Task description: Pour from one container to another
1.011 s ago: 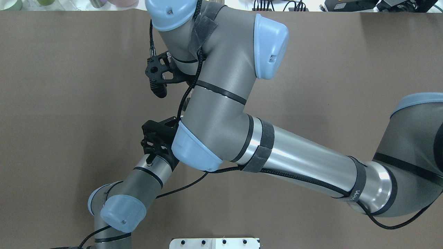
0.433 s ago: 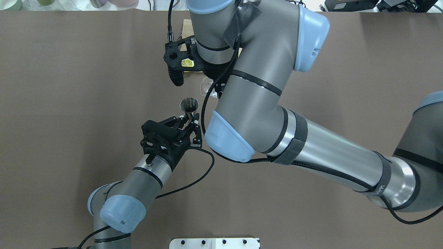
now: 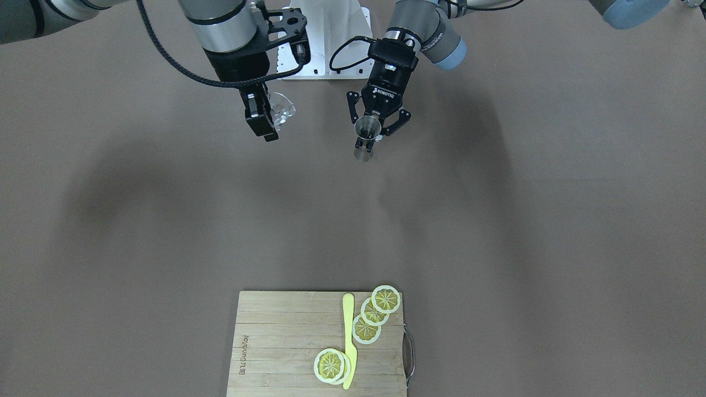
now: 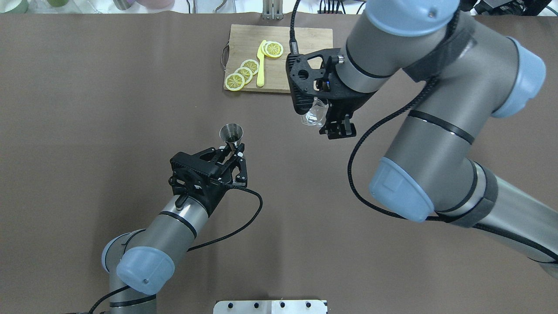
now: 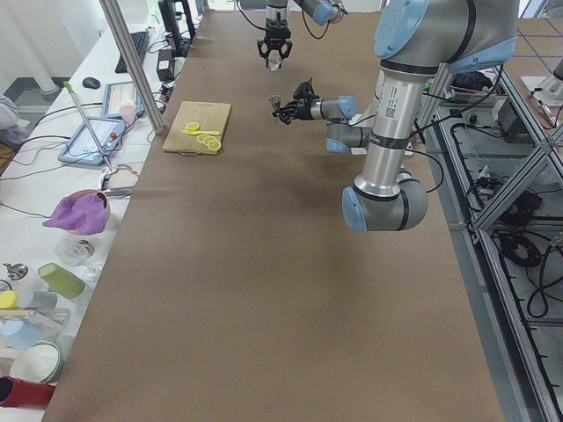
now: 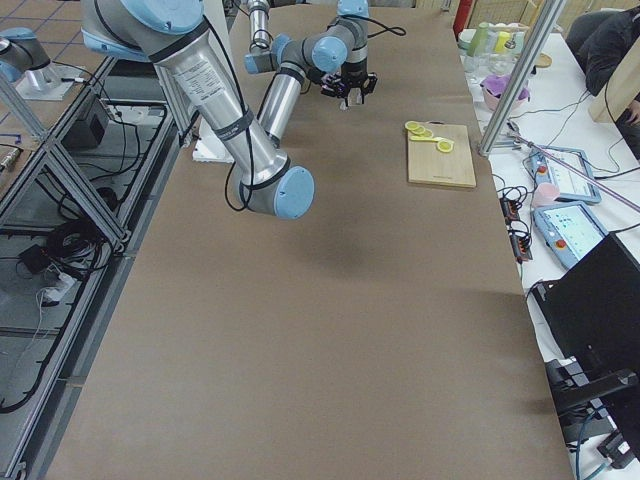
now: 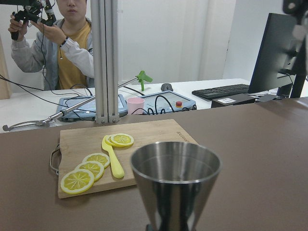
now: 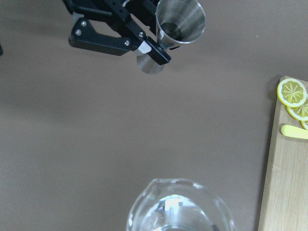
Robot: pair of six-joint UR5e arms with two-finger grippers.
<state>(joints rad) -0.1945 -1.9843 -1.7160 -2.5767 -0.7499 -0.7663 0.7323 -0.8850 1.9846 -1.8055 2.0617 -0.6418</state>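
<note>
Above the brown surface (image 4: 87, 131), the right end effector (image 4: 323, 117) was clamped on a clear spouted glass (image 4: 313, 115), held aloft; well to its left, the left end effector (image 4: 234, 150) gripped a steel jigger (image 4: 231, 132) at its waist, upright; probably best to close that gap slowly, centre spout over mouth, then tilt gently.

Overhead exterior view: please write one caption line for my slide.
Left gripper holds a steel jigger upright; right gripper holds a glass pitcher apart from it.
</note>
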